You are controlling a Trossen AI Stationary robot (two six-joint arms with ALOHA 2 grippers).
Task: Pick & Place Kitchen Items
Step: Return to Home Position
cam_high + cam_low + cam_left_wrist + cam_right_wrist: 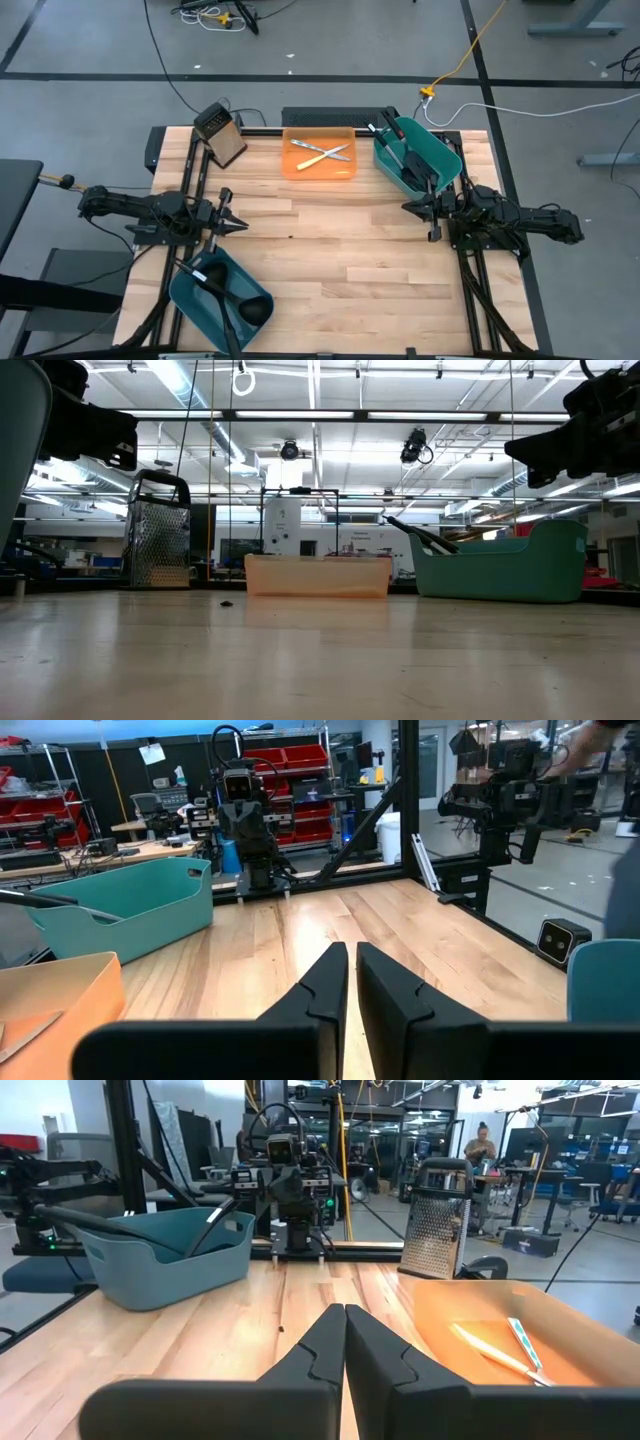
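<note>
A pale yellow-handled piece and a silvery one lie crossed in the orange tray (pixel 298 166) at the far middle of the table; they also show in the right wrist view (pixel 495 1348). Black long-handled utensils (pixel 405 160) lean in the teal bin (pixel 445 160) at the far right. A black ladle (pixel 232 297) lies in a second teal bin (pixel 190 295) at the near left. My left gripper (pixel 238 222) hovers shut and level at the left side of the table, holding nothing (pixel 351 982). My right gripper (pixel 408 207) hovers shut and level at the right side, also holding nothing (pixel 345 1332).
A metal box grater (pixel 222 135) stands at the far left of the table, left of the orange tray. The bare wooden tabletop (pixel 330 250) stretches between the two grippers. Beyond the table lie cables on the floor and a workshop room.
</note>
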